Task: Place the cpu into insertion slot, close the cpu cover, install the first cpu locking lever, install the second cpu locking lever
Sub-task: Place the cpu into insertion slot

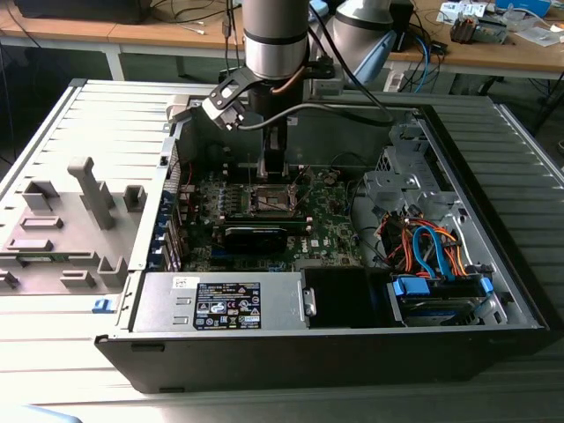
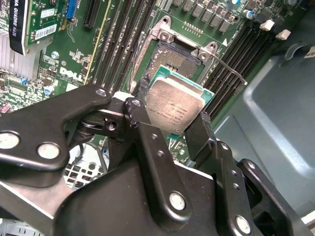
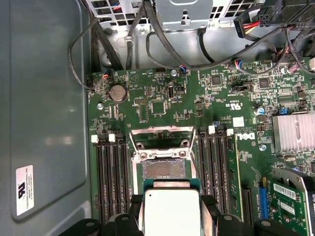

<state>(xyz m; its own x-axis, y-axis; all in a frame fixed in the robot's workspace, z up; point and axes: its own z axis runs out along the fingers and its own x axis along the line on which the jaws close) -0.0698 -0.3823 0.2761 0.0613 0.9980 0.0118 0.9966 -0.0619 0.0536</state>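
My gripper [image 2: 170, 120] is shut on the cpu [image 2: 174, 104], a silvery square chip on a green carrier, with one black finger on each side edge. The chip hangs tilted just above and short of the insertion slot [image 2: 173, 56], whose brownish contact field lies bare. In the first wrist view the cpu [image 3: 172, 212] sits between the fingertips [image 3: 208, 204], right beside the slot [image 3: 164, 169]. The cpu cover [image 3: 160, 132] stands flipped open at the right side of the slot. A thin locking lever [image 2: 230, 69] sticks out beside the socket. In the exterior view the gripper [image 1: 273, 174] hovers over the slot [image 1: 273, 202].
Long black memory slots [image 3: 110, 177] flank the socket on both sides. A black card [image 1: 256, 236] lies in front of it. The case walls, a power supply [image 1: 220, 304], and orange and blue cables [image 1: 432, 247] surround the board. A grey fixture [image 1: 70, 220] sits at the exterior view's left.
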